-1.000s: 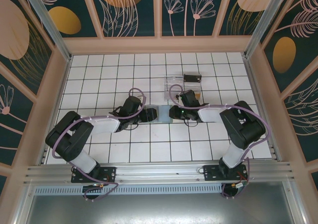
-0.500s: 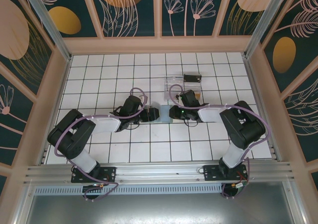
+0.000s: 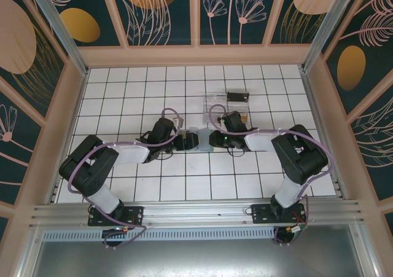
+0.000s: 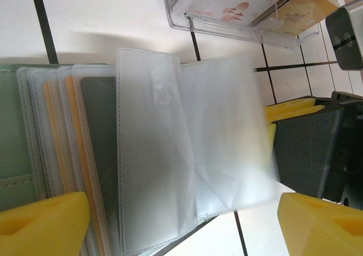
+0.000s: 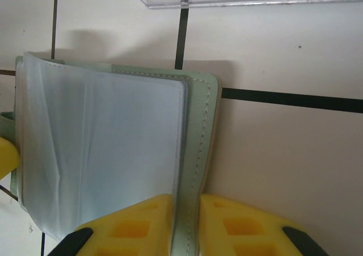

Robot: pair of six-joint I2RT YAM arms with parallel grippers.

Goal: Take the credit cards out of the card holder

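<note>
Pinching the green cover edge of the card holder (image 5: 201, 142) at bottom centre of the right wrist view with the right gripper (image 5: 187, 227) clamped on it, straddling its fanned clear sleeves (image 4: 170, 154) with the left gripper (image 4: 181, 219) spread wide, at top-view centre just below the clear tray (image 3: 215, 105).

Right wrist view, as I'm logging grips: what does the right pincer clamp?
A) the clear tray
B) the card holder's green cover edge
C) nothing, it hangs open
B: the right pincer is closed on the card holder, with its stitched green edge between the yellow fingers.
</note>
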